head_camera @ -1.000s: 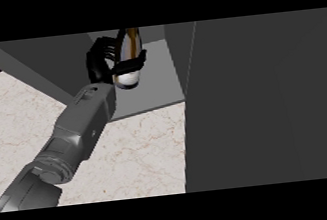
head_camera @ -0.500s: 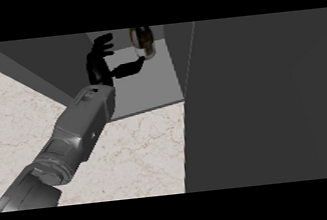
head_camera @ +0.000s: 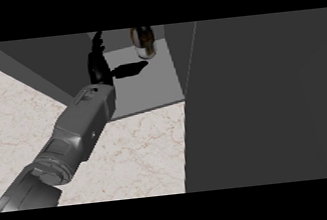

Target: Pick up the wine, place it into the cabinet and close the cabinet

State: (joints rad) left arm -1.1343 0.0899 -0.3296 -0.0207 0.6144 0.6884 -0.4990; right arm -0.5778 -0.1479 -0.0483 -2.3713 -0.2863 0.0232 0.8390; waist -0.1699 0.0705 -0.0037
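The wine (head_camera: 143, 42) stands inside the cabinet (head_camera: 147, 91), at 12 o'clock in the view. The left hand (head_camera: 99, 66) is open at the bottle's 8 o'clock, fingers straight, thumb pointing toward it and apart from it. If the hand withdraws carelessly, the thumb could clip the bottle and tip it. The door (head_camera: 269, 96) at 3 o'clock, swung early, could catch the forearm.

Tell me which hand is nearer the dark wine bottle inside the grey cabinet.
Left. The left hand is open just left of the dark wine bottle, not touching; the right hand is unseen.
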